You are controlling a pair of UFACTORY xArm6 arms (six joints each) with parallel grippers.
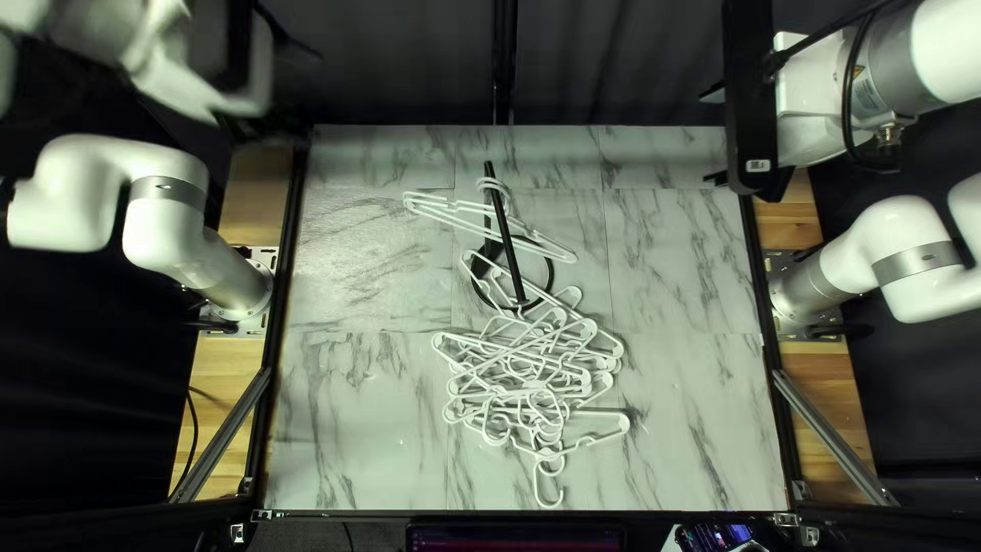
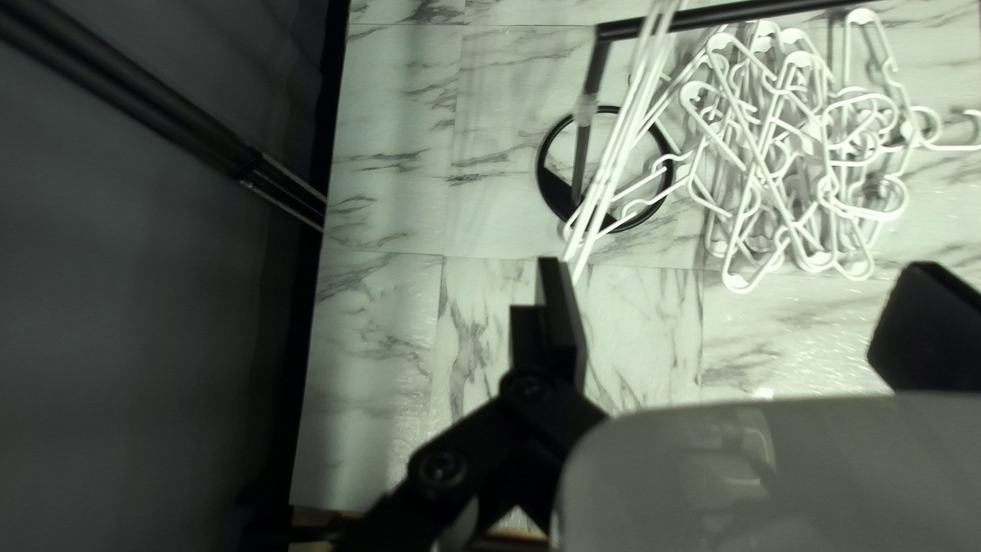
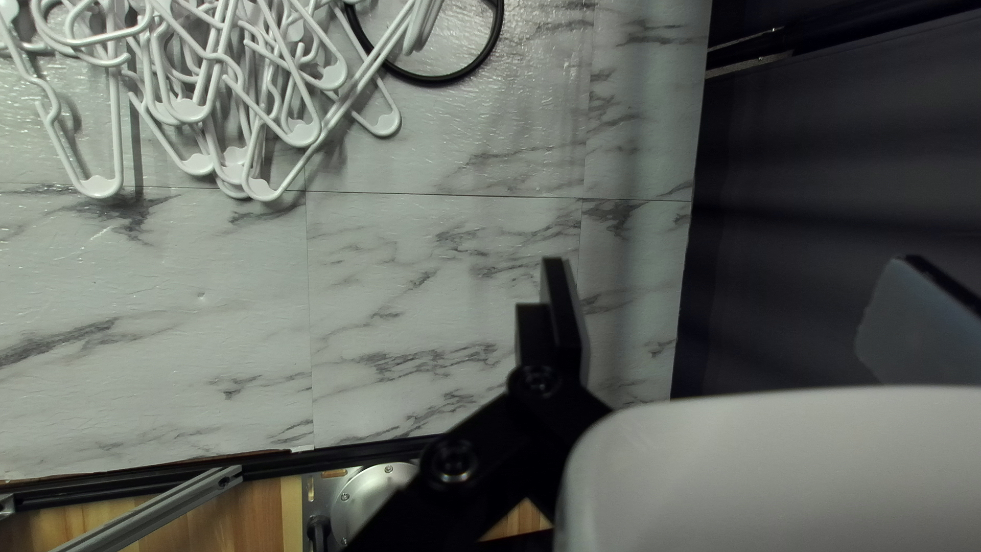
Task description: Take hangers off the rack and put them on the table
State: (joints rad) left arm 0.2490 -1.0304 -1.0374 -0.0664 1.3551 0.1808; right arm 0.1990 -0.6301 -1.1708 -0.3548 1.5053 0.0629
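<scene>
black left fingers (image 2: 560, 332) are held apart, with nothing between them; the right fingers (image 3: 562, 317) are likewise parted and empty. ahead of the left ones, a few white hangers (image 1: 445, 215) are hung by their hooks from the black rack (image 1: 505, 230), and these appear to be the ones that should be taken next. it is advised that one hanger be gripped by its frame, near the hook, and that the hook be lifted above the bar before any sideways pull is made. because they are hung so closely, two could be caught together, and the ring base (image 1: 552, 276), which looks light, might be tipped. toward the near side, a tangled pile of white hangers (image 1: 531, 368) is already laid on the bench (image 1: 358, 429); a bare part beside it would be a better place for the next one. the bench is covered with grey-veined marble tiles, wooden strips (image 1: 230, 358) are seen at its sides, and beyond the far edge a dark curtain (image 1: 409, 72) is hung.
</scene>
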